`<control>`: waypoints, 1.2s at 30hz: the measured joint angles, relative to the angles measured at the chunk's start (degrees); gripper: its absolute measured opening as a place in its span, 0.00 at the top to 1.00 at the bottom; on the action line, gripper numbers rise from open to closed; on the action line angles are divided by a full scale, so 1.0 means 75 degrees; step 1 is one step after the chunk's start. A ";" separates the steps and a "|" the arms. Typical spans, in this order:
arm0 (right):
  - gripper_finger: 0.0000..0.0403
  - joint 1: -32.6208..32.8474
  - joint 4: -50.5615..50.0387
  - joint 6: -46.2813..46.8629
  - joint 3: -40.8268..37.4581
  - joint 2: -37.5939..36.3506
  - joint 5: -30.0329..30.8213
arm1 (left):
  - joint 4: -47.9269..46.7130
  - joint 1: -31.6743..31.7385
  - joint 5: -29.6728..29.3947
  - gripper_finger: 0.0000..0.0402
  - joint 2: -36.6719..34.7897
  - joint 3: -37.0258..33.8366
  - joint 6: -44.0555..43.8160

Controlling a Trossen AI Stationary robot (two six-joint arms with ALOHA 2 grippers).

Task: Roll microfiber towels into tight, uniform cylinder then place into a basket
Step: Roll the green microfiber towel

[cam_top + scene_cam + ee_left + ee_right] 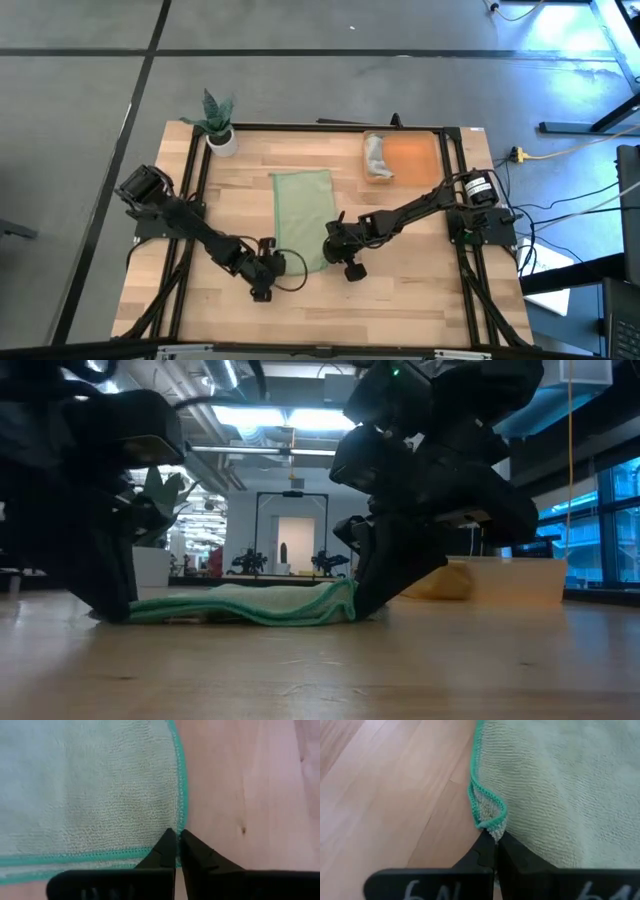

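The light green towel lies spread flat on the wooden table, long side running far to near. My left gripper is shut at its near left corner. My right gripper is shut at its near right edge. The low view shows the towel lying low between both grippers. The orange basket stands at the far right, with the grey towel bunched against its left wall. My left gripper has its shut fingertips on the green hem of the towel's side edge, close to the near left corner, coming down slanting from the left side. The cloth there lies flat on the table; how many layers, I cannot tell. My right gripper pinches a small raised fold of the towel's hemmed edge between its fingertips, slanting down from the right side. The hem puckers up into a loop at the fingers. The rest of the towel lies flat on the table.
A white plant pot with a green plant stands at the far left corner. Black frame rails run along the table's left and right sides. Bare wood lies near the front edge.
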 joint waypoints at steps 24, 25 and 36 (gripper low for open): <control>0.99 -0.1666 -0.0059 0.4029 -0.0017 -0.0396 -0.3233 | -0.1906 0.2156 0.1982 1.00 -0.2405 -0.0040 -0.2471; 0.99 -0.1727 -0.0008 0.4210 -0.0015 -0.0396 -0.3234 | -0.1996 0.2230 0.1985 1.00 -0.2410 -0.0037 -0.2477; 0.99 -0.2028 -0.0114 0.4971 -0.0015 -0.0396 -0.1879 | -0.2216 0.2616 0.1591 1.00 -0.2124 -0.0035 -0.2412</control>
